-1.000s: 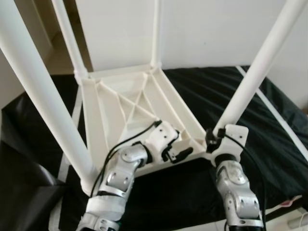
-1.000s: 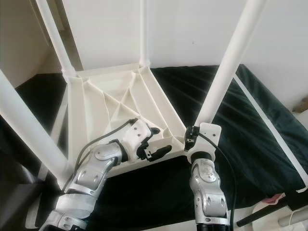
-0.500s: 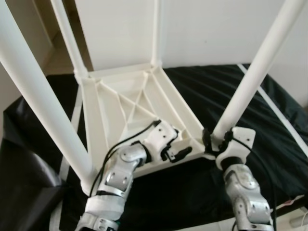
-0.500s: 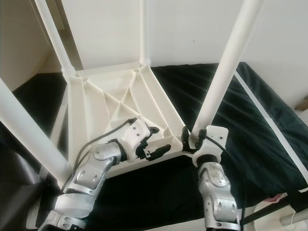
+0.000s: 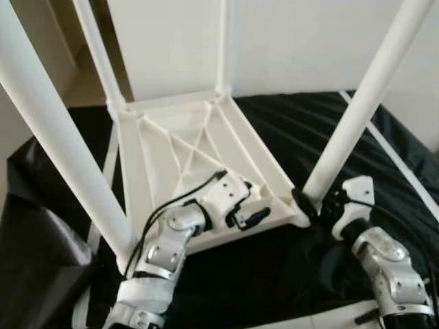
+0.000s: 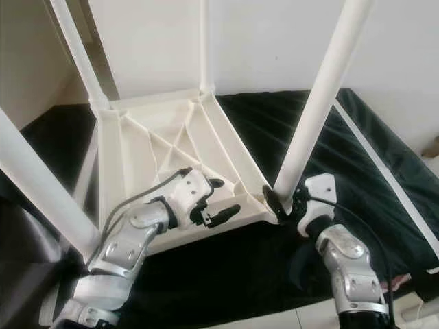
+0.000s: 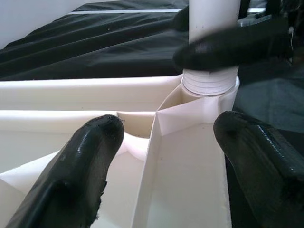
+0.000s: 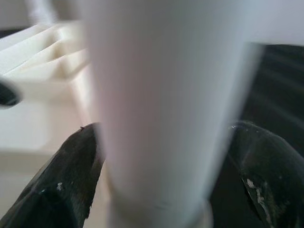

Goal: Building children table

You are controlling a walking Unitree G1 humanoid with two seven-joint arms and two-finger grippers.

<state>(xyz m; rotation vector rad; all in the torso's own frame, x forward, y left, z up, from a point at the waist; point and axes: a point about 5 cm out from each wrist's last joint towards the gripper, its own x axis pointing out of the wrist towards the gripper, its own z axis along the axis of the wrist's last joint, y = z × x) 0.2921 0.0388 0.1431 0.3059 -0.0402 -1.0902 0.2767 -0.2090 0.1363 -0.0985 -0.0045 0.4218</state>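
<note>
Upside-down kids' table on black sheet, R gripper at near-right leg.

You've got the white tabletop lying underside up on the black-covered surface, ribs showing, w/ all four white legs pointing up: near-left leg, far-left leg, far-right leg and the near-right one. Your R gripper is open round the near-right leg just above its threaded base; in the right wrist view a black finger sits on each side of the tube. Your L gripper hovers over the table's near edge, just beside that corner socket, fingers spread apart, holding nothing. White wall behind.
</note>
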